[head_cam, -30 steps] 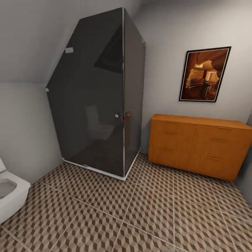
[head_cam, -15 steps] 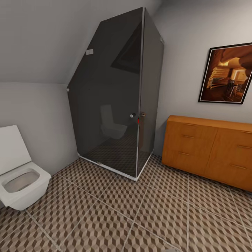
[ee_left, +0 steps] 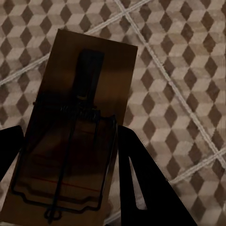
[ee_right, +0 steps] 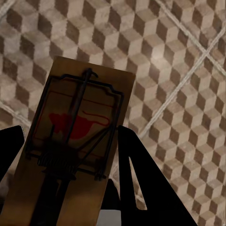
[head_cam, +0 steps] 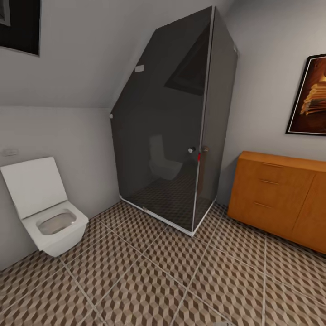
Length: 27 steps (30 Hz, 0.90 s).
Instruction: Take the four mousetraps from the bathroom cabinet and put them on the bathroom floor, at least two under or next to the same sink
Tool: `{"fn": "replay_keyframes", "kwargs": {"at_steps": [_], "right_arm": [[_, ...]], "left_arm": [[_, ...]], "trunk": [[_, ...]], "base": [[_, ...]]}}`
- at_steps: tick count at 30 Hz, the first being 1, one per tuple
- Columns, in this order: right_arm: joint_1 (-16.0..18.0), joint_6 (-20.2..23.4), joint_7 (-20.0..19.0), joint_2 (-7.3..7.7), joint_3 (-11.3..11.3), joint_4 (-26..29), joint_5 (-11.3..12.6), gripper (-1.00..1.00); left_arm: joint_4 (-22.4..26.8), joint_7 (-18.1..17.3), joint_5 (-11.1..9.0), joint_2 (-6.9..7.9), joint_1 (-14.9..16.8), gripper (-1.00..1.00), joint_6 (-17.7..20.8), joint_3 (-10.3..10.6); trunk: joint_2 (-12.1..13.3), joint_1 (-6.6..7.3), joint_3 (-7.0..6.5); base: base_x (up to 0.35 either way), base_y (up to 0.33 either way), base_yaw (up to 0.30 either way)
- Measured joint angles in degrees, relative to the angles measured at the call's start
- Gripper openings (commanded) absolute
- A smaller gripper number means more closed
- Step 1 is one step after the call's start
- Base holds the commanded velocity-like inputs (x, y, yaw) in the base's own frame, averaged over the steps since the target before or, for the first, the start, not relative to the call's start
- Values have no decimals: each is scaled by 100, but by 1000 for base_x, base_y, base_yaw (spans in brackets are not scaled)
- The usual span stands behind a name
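Note:
In the left wrist view a wooden mousetrap [ee_left: 77, 127] with dark wire parts sits between the dark fingers [ee_left: 146, 183] of my left gripper [ee_left: 68, 179], which is shut on it above the cube-patterned bathroom floor [ee_left: 183, 70]. The right wrist view has a second mousetrap [ee_right: 75, 141], with a red mark, clamped in my right gripper [ee_right: 68, 179] over the same tiling [ee_right: 174, 56]. In the head view the orange-brown cabinet [head_cam: 280, 201] stands against the wall at the right, drawers closed, on the bathroom floor [head_cam: 154, 276]. The bathroom sink is out of view.
A dark glass shower cubicle [head_cam: 181, 136] fills the far corner beside the cabinet. A white wall-hung toilet [head_cam: 47, 210] with its lid up is at the left under a sloping ceiling. A framed picture [head_cam: 310, 97] hangs above the cabinet.
The head view has swung to the left: the toilet has come fully into sight, and the shower and cabinet have slid toward the right edge.

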<state>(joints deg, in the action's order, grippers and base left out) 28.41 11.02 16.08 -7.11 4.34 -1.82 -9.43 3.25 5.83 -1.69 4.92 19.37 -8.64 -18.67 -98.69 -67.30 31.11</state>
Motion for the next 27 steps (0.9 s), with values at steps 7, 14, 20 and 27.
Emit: {"fn": "replay_keyframes", "kwargs": {"at_steps": [7,14,20,27], "right_arm": [[-3,-1,0,0,2,-2,-3,-100],[-1,-1,0,0,1,-2,-4,-100],[-1,0,0,7,-2,-2,-2,-100],[-2,0,5,14,1,-1,3,-100]], "left_arm": [[0,0,0,0,0,-100,0,0],[0,0,0,0,0,-100,-4,0],[0,0,0,0,0,-100,-1,0],[0,0,0,0,0,-100,0,0]], "trunk": [[0,0,0],[0,0,0],[0,0,0],[0,0,0]], "base": [[0,0,273],[0,0,273],[0,0,273],[0,0,273]]}}
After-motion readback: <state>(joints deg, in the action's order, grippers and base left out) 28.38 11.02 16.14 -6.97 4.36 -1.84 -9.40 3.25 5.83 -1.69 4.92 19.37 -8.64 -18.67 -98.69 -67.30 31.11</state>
